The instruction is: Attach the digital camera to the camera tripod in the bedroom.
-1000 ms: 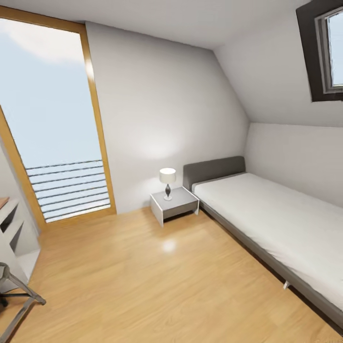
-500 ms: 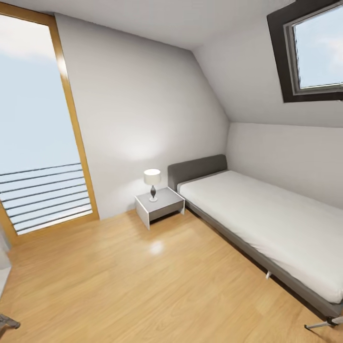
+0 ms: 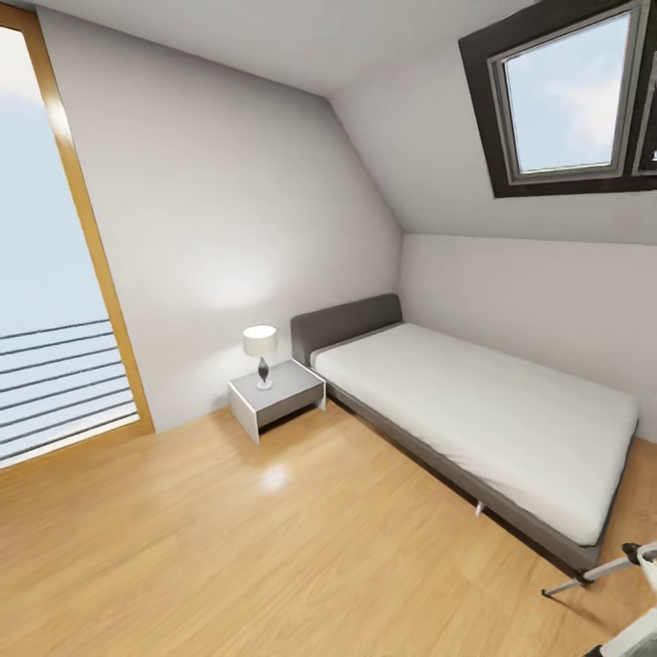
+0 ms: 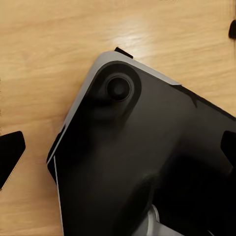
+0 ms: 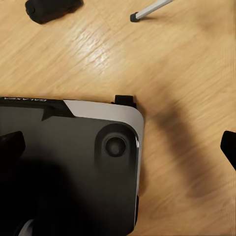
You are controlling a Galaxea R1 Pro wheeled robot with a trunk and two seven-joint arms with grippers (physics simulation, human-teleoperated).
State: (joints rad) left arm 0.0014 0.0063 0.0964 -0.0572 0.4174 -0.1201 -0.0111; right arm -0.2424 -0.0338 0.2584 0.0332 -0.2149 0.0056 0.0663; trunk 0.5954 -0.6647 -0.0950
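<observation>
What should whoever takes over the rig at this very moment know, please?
Left gripper: open, empty.
Right gripper: open, empty.
Camera tripod: two silver legs show on the wood floor past the foot of the bed.
A black object lies on the floor near one leg's tip; it may be the digital camera, but I cannot tell.
Done: the robot is in the bedroom.
Left: pick up the camera and mount it.

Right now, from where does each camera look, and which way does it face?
Head view: on the head, facing forward-down; bed, nightstand, camera tripod legs.
Left wrist view: by left gripper, facing down; jaws apart.
Right wrist view: by right gripper, facing down; tripod foot.
Wrist views share robot base, wood floor.
</observation>
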